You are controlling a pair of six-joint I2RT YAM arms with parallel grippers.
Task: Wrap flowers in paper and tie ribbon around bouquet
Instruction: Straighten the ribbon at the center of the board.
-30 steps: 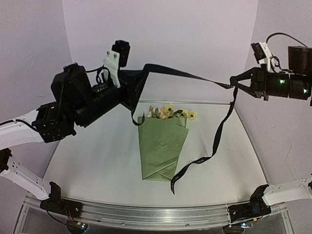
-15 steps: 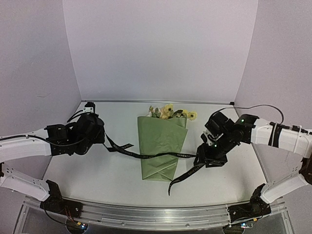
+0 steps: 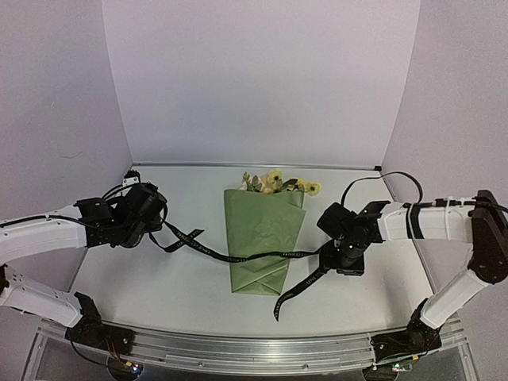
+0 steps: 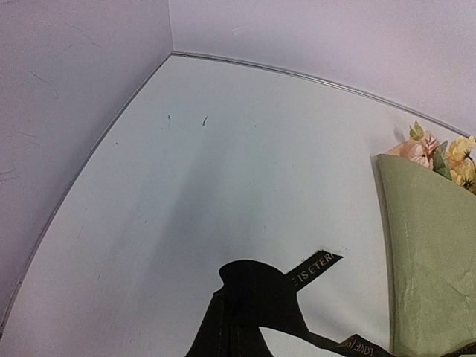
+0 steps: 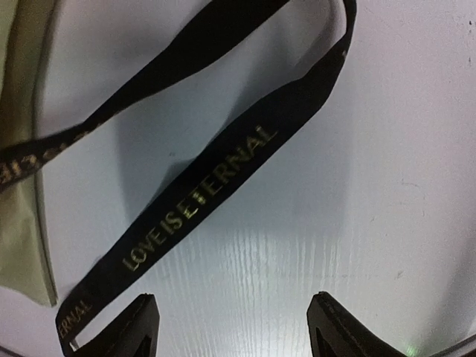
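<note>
1. Nearest the front edge of the table (image 3: 159, 286) lies the loose tail of the ribbon (image 5: 197, 195), black with pale lettering, flat on the white surface just right of the paper's folded lower point.
2. The right gripper (image 3: 346, 262) is down low over that stretch of ribbon, to the right of the bouquet (image 3: 266, 208). Its jaws stand apart with bare table between them. The ribbon runs past in front of the fingertips (image 5: 141, 327), not pinched.
3. From there the ribbon crosses over the lower half of the paper (image 3: 262, 234), an olive-green cone lying flat mid-table with its narrow end toward the front edge.
4. Left of the bouquet the ribbon curls once on the table and runs into the left gripper (image 3: 156, 228), which is clamped tight on it. A short lettered end pokes out beside the closed fingers (image 4: 249, 297).
5. Farthest back, the flowers (image 3: 274, 181) poke out past the paper's wide rim, pale yellow blooms with green leaves, close to the rear wall (image 3: 262, 79).
</note>
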